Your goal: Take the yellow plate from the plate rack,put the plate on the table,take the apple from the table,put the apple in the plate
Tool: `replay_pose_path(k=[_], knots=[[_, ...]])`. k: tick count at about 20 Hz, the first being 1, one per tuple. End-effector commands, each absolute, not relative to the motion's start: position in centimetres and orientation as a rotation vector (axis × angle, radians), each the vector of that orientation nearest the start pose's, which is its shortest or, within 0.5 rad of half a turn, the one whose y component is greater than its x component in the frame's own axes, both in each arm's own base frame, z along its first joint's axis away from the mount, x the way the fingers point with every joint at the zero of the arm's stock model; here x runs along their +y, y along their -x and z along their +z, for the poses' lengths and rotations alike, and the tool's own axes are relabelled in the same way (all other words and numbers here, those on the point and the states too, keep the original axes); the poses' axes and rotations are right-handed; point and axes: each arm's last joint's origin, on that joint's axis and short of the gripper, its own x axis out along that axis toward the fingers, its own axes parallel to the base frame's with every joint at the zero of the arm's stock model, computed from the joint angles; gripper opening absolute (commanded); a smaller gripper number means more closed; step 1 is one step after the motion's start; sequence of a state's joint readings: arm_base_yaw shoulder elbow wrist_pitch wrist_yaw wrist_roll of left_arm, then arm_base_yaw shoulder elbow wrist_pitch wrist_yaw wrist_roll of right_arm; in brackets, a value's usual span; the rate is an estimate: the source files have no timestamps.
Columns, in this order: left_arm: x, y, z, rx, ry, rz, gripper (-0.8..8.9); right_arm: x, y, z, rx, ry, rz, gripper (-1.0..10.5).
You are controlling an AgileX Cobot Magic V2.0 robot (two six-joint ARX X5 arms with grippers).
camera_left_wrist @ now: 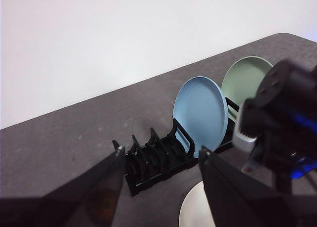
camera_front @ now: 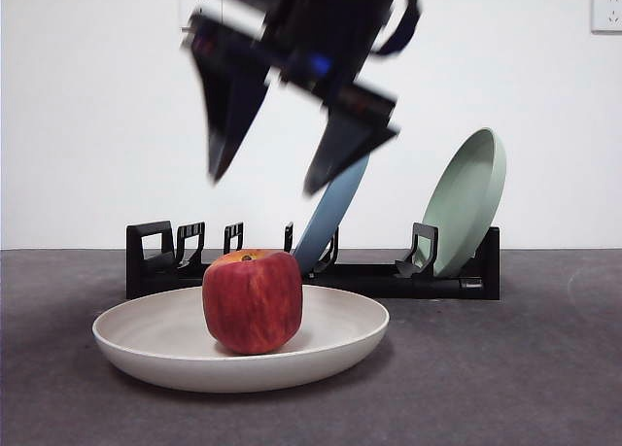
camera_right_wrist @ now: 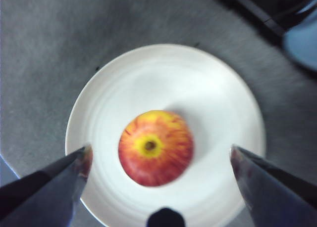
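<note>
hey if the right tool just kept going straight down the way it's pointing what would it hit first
Most likely the apple. The right tool hangs open above it, pointing down, with the apple sitting between its jaws in the right wrist view. The apple rests in the yellow plate, so the plate comes next. Exact height is hard to judge.

right gripper [camera_front: 262,179]: two black pointy jaws, blue light on the black body, dark strap loop | left gripper [camera_left_wrist: 161,160]: black wedge jaws, shiny sides
</note>
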State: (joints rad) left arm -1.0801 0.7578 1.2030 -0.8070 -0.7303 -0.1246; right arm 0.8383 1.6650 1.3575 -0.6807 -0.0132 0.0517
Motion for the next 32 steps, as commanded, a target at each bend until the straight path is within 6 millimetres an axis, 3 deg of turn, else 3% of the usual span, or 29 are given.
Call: replay_pose_path(k=[1,4,8,10,14,19,22,25,32], knots=[[-9.6,-7.4,41.1,0.252,-0.174,-0.328,2.51,24.4,-23.0,28.8,0.907,0.372,0.699,4.7],[-11.0,-8.1,40.7,0.267,-0.248,-0.334,2.36,22.5,-22.4,30.6,0.889,0.374,0.659,3.4],[-12.8,-9.1,39.8,0.298,-0.357,-0.345,0.0,19.8,-21.6,32.6,0.89,0.349,0.619,0.9],[-13.9,-9.7,39.3,0.316,-0.409,-0.349,-0.09,18.4,-21.1,33.5,0.889,0.337,0.598,0.1],[-15.6,-11.9,37.7,0.411,-0.478,-0.427,-0.09,15.5,-19.5,36.0,0.828,0.289,0.564,-0.1],[-14.1,-14.9,36.8,0.537,-0.409,-0.465,-0.09,12.7,-17.0,38.1,0.713,0.245,0.523,-0.1],[-12.3,-15.7,36.3,0.561,-0.362,-0.429,-0.09,11.4,-15.4,37.7,0.661,0.205,0.497,-0.1],[-10.9,-15.3,34.1,0.576,-0.318,-0.422,-0.09,10.2,-13.9,36.4,0.615,0.155,0.465,-0.1],[-6.8,-10.5,28.4,0.454,-0.094,-0.359,-0.09,8.3,-11.4,29.8,0.523,-0.002,0.452,-0.1]])
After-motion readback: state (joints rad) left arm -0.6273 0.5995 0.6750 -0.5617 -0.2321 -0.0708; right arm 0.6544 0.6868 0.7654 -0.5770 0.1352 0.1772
